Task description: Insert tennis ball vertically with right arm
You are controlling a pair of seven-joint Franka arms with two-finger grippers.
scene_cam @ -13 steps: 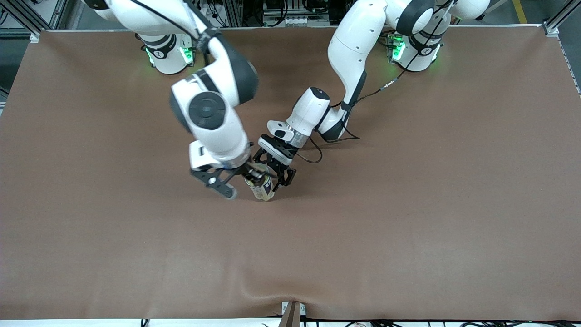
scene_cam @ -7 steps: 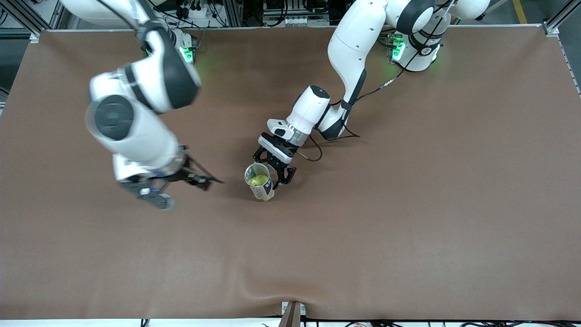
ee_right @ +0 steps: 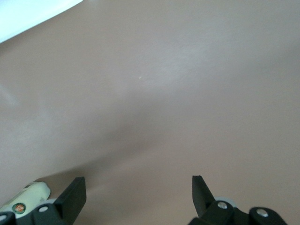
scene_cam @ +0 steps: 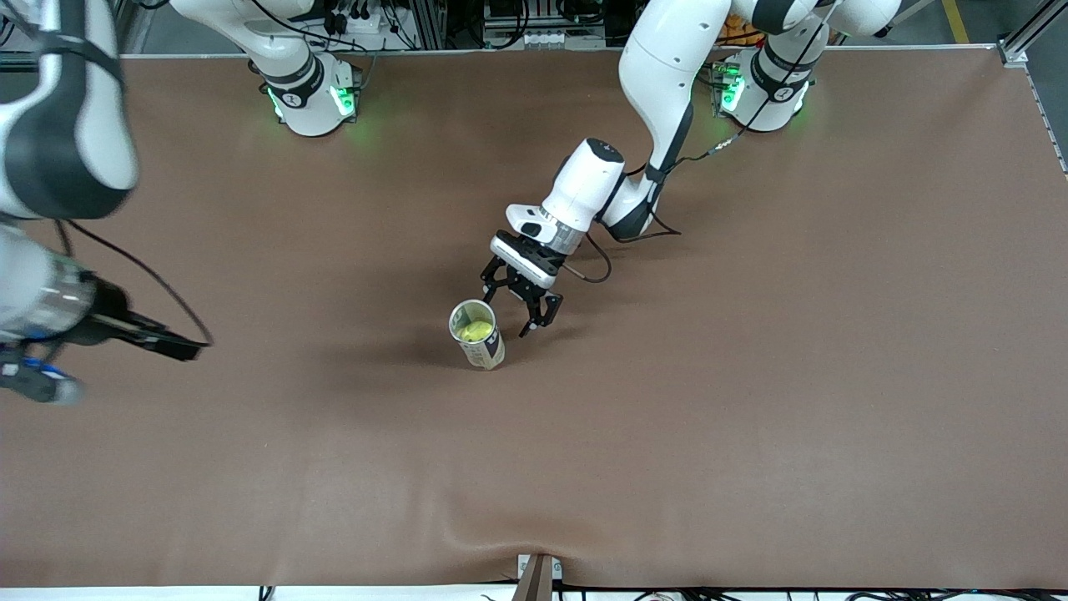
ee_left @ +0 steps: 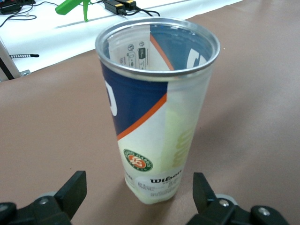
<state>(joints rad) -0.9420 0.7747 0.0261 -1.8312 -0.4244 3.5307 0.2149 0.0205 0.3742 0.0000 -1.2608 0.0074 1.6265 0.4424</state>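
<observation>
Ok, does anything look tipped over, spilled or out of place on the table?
Nothing stands out. The can stands upright mid-table with the tennis ball inside. The open left gripper sits beside it, not touching; the open right gripper is off toward the right arm's end of the table.

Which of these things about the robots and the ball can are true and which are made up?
1. The tennis ball is inside the can. True.
2. The can is lying on its side. False: it stands upright on the table, open end up.
3. The left gripper is open, right beside the can. True.
4. The right gripper is squeezing the can. False: it is open, holds nothing, and is over the table toward the right arm's end.
5. A lid covers the can. False: the top is open and the yellow-green ball shows inside.
</observation>
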